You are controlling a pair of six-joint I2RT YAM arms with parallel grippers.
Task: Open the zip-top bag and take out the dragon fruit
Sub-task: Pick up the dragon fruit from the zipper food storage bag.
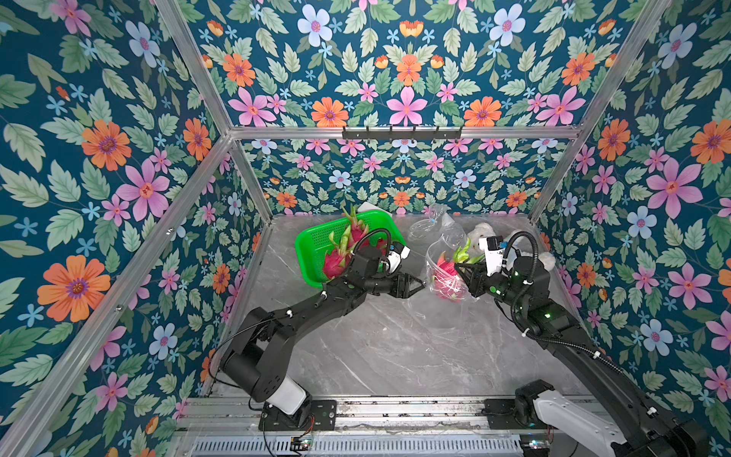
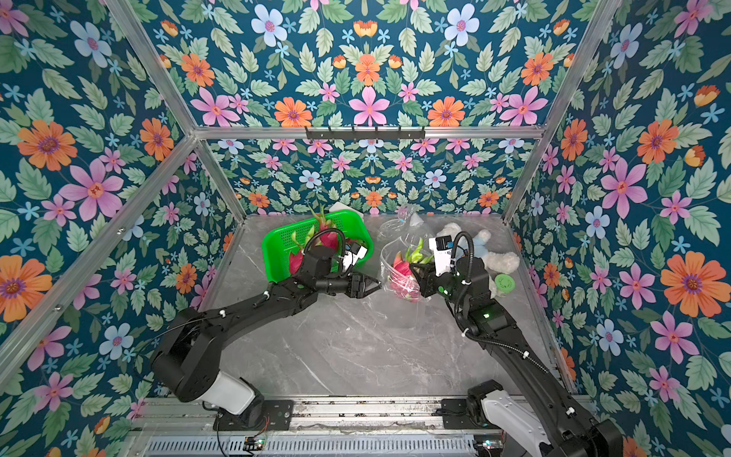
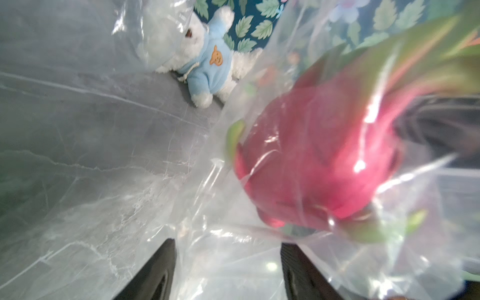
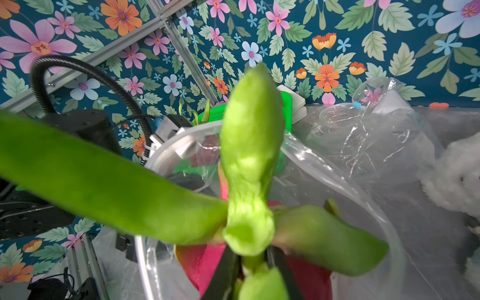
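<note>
Right tool (image 1: 461, 271) is clamped on a green leafy scale of the dragon fruit (image 1: 446, 268). In the right wrist view its black fingers (image 4: 221, 274) pinch that scale at the bottom edge of the frame. The fruit sits in the open mouth of the clear zip-top bag (image 1: 430, 253), right of centre in both top views. Left tool (image 1: 415, 285) is spread wide at the bag's left side, with film lying between its fingers (image 3: 152, 275). More dragon fruits (image 1: 336, 264) lie in the green basket (image 1: 310, 245), upper left of the bag, on the grey worktop (image 1: 395, 348).
</note>
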